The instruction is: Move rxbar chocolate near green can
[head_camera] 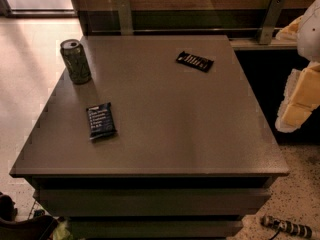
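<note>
Mottled green can (76, 61), white-lettered black rxbar chocolate (195, 61), cream gripper (300, 103) at right.

The gripper (300, 98) is seen at the far right edge of the camera view, partly cut off by the frame, with its pale yellow parts angled downward and leftward. The white arm (314, 29) is seen directly above it, likewise cut off.

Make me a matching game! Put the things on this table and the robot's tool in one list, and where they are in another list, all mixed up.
Things:
1. green can
2. rxbar chocolate
3. dark blue bar
4. tool

Places:
A. far side of the table, towards the right
B. off the table, at the view's right edge
C. far left corner of the table
D. left side, in front of the can

Pairs: 1-C, 2-A, 3-D, 4-B
</note>
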Tool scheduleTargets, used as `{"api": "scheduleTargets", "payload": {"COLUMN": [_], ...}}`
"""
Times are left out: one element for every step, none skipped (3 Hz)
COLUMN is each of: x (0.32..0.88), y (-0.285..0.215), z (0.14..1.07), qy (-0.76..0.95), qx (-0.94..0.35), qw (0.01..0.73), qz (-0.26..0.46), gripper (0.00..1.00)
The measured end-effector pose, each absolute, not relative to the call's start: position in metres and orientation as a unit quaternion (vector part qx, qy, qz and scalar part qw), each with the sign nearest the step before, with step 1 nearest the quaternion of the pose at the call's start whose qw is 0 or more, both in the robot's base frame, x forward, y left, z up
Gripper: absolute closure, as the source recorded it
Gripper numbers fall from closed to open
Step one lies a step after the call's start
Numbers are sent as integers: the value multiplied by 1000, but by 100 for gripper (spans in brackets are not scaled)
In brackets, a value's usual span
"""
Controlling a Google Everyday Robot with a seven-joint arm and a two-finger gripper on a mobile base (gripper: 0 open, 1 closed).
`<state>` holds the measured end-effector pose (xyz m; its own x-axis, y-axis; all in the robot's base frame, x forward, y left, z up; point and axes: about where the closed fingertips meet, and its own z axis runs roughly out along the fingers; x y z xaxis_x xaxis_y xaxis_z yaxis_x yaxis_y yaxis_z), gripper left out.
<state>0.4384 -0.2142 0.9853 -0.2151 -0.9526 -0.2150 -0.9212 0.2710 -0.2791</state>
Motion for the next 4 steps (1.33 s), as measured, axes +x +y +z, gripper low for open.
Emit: {"api": "scheduleTargets", "payload": {"x": [438, 456, 514, 565], "y": [-214, -228, -264, -281], "z": [985, 983, 973, 962], "qy": [778, 788, 806, 803], "qx": [-602, -579, -506, -456], "qw": [173, 207, 307, 384], "qz": [-45, -42, -11, 29], "gripper": [0, 0, 0, 0]}}
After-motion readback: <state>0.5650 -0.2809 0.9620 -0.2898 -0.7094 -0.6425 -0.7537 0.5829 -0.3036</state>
